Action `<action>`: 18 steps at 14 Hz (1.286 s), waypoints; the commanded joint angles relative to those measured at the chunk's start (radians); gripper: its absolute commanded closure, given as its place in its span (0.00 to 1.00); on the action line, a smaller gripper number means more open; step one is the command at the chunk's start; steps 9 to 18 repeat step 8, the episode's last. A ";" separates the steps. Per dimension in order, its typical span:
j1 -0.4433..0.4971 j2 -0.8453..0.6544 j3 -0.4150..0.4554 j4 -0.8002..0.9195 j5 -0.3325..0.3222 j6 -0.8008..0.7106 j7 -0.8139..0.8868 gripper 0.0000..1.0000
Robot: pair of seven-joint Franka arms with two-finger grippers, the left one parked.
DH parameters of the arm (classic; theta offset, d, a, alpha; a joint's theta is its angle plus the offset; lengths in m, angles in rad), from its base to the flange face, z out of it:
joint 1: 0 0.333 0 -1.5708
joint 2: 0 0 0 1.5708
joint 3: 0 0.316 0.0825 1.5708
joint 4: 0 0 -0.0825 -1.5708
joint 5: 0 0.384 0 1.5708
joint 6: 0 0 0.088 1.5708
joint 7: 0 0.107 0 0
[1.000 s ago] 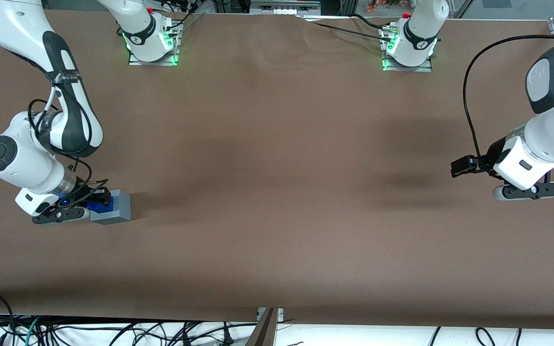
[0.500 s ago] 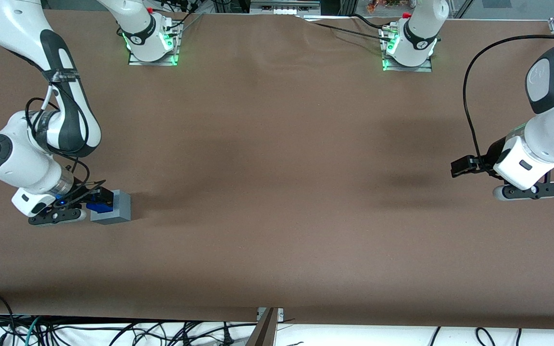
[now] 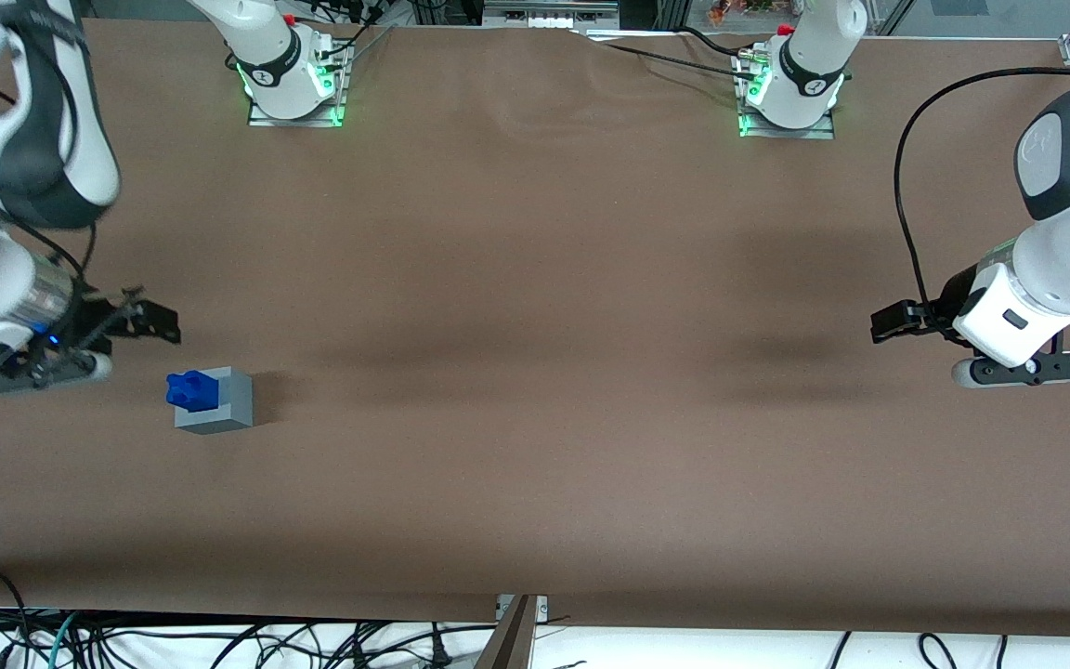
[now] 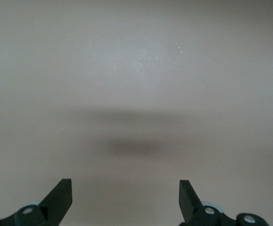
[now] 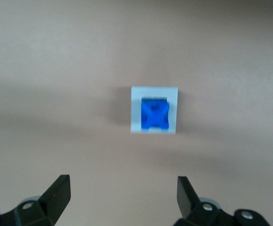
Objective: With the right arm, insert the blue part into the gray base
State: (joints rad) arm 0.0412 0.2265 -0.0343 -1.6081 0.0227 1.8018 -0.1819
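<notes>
A bright-blue plastic part sits in a matt light-gray plastic cube base on a brown, seemingly paper-like tabletop; the black gripper, apparently matt, hangs spread above.

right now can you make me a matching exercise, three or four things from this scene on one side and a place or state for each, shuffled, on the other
Things:
1. blue part
2. gray base
3. right arm's hand
4. table

Places or states:
A. open, raised above the parts, holding nothing
B. covered in brown, carries the base
C. seated in the square recess, knobbed top showing
D. stands on the table toward the working arm's end, holds the blue piece

Pairs: 1-C, 2-D, 3-A, 4-B
</notes>
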 commanded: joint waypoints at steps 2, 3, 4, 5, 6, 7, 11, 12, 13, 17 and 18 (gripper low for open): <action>-0.038 -0.096 0.047 0.043 -0.020 -0.174 0.022 0.00; -0.040 -0.095 0.050 0.053 -0.021 -0.180 0.024 0.00; -0.043 -0.093 0.050 0.054 -0.020 -0.176 0.024 0.00; -0.043 -0.090 0.050 0.054 -0.021 -0.174 0.022 0.00; -0.043 -0.090 0.050 0.057 -0.024 -0.179 0.021 0.00; -0.043 -0.090 0.050 0.059 -0.035 -0.180 0.019 0.00; -0.043 -0.092 0.050 0.059 -0.038 -0.182 0.018 0.00; -0.043 -0.092 0.050 0.059 -0.038 -0.182 0.018 0.00; -0.043 -0.092 0.050 0.059 -0.038 -0.182 0.018 0.00; -0.043 -0.092 0.050 0.059 -0.038 -0.182 0.018 0.00; -0.043 -0.092 0.050 0.059 -0.038 -0.182 0.018 0.00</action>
